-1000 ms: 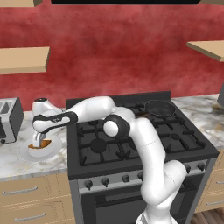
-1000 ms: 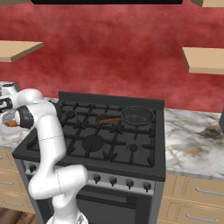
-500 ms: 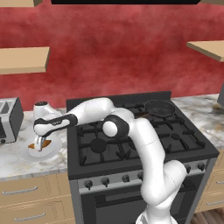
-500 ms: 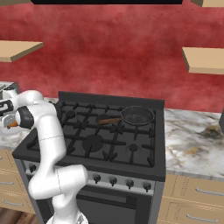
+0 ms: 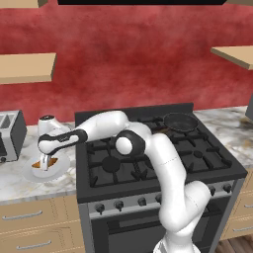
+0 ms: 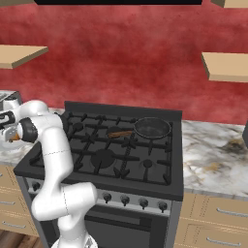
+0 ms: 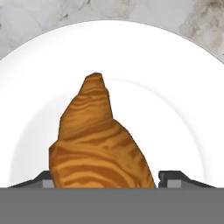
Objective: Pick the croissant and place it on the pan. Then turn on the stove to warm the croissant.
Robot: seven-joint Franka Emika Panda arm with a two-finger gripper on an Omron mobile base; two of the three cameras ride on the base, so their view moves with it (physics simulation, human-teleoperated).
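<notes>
The stove fills the middle, black grates and a row of knobs on its front, off to the right of the end effector. Marble worktop runs beside it, and the arm reaches far left across it. On the far right burner, well apart from the end effector, sits the pan, wooden handle pointing back this way. Directly beneath the end effector lies a white plate, and on it the croissant, striped orange-brown, tip pointing away. The fingers flank the croissant's wide end, one each side; whether they are pressing it or just beside it, I can't tell. A silver toaster stands left of the end effector.
</notes>
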